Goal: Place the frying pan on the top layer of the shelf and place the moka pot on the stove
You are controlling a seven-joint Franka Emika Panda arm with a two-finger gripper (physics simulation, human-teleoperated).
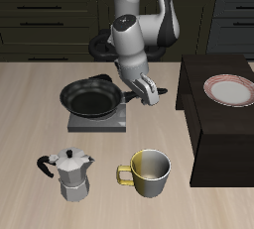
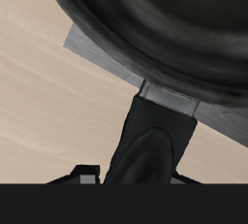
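Stove blocked, shelf top partly taken

The frying pan (image 1: 91,97) covers my stove (image 1: 99,121); a plate (image 1: 231,90) occupies the shelf (image 1: 213,124) top. Bare table (image 1: 30,104) lies open around the moka pot (image 1: 71,174) and mug (image 1: 149,172).

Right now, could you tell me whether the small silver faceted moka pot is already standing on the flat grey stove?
No, the moka pot stands on the table near its front edge, while the stove carries the round black frying pan.
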